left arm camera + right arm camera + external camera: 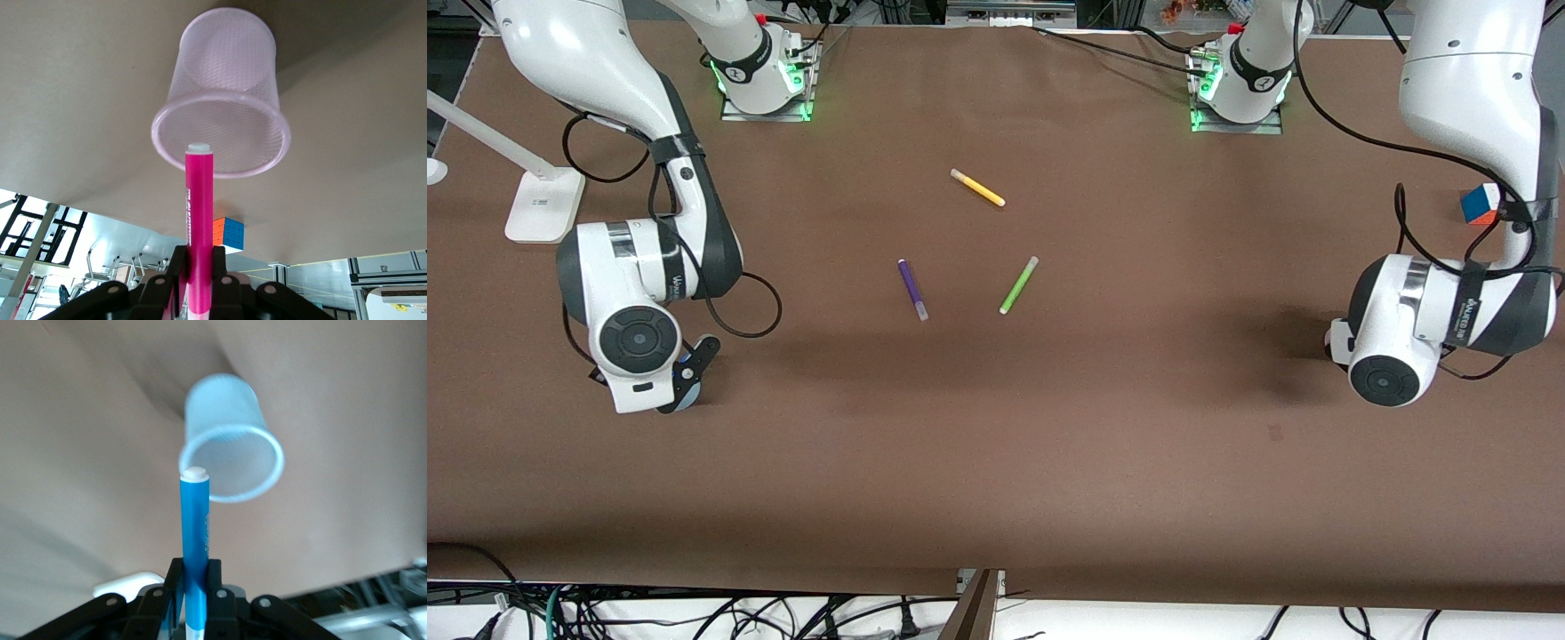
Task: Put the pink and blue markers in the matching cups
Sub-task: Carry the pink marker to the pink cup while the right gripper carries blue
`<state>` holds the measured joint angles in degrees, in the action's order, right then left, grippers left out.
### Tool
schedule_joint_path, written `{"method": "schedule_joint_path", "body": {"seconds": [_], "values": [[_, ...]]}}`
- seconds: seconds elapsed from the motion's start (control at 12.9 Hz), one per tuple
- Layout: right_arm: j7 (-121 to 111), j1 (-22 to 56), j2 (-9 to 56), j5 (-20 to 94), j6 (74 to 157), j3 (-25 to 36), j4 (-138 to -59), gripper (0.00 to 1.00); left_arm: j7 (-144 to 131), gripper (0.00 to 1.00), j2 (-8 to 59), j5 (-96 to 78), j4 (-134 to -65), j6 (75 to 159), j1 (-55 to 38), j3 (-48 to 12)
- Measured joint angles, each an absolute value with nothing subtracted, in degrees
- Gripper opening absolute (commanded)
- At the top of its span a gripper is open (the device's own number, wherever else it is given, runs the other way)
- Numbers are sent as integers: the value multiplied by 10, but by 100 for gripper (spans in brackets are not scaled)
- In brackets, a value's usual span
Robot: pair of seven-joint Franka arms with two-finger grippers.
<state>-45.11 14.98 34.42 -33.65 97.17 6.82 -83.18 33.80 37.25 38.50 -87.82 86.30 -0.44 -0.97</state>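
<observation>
In the left wrist view, my left gripper (pixel 198 257) is shut on the magenta-pink marker (pixel 198 213), held upright. Its white end points down at the mouth of the pale pink mesh cup (pixel 223 100), which stands on the brown table. In the right wrist view, my right gripper (pixel 195 570) is shut on the sky-blue marker (pixel 195 533). Its white end is just above the rim of the pale blue cup (pixel 230 440). In the front view both cups are mostly hidden under the arms' wrists. The right gripper (pixel 690 378) shows at the right arm's end of the table.
A yellow marker (pixel 977 188), a dark purple marker (pixel 912 289) and a lime-green marker (pixel 1018 284) lie mid-table. A colour cube (pixel 1481 204) sits near the left arm; it also shows in the left wrist view (pixel 228 233). A white lamp base (pixel 543 206) stands by the right arm.
</observation>
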Motion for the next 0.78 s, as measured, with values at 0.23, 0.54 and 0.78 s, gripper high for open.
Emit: {"method": "schedule_joint_path", "body": {"seconds": [0.23, 0.54, 0.78], "values": [[-463, 151, 367, -412, 971, 68, -837, 0, 332, 100, 384, 391, -879, 863, -9, -10], [-464, 158, 405, -498, 971, 67, -856, 0, 331, 100, 387, 395, -871, 863, -12, -12], [-464, 172, 411, -530, 971, 67, -866, 0, 325, 100, 369, 322, -808, 859, -13, -22]]}}
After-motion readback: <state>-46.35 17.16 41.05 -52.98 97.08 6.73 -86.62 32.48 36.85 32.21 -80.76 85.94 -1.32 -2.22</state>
